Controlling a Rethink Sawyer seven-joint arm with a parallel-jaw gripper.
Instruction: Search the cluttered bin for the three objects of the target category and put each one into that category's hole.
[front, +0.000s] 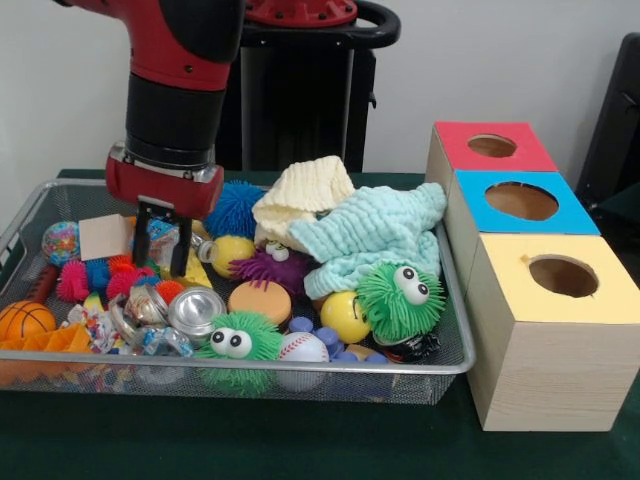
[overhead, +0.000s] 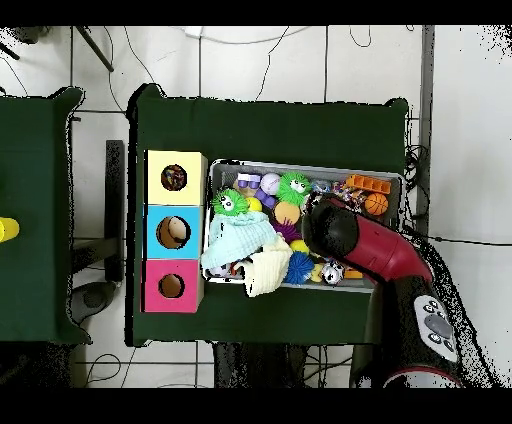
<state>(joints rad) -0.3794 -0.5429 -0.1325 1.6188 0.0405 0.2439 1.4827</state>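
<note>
Green cloth covers the tabletop (front: 250, 440), where the wire-mesh bin (front: 452, 330) sits beside three wooden boxes topped red (front: 490, 146), blue (front: 520, 202) and yellow (front: 560, 277). Searching looks to be the step in hand: the gripper (front: 162, 250) reaches down into the bin's left half, jaws parted and empty among small spiky balls. Next it likely must settle over one target and close.

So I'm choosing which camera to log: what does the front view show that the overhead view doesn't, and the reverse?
Only the front view shows the gripper, fingers apart, low among the toys at one end of the bin. Only the overhead view shows things lying inside the yellow box and blue box, plus the surrounding floor. Both show the bin, the green fuzzy toy, the cloths and three boxes.
</note>
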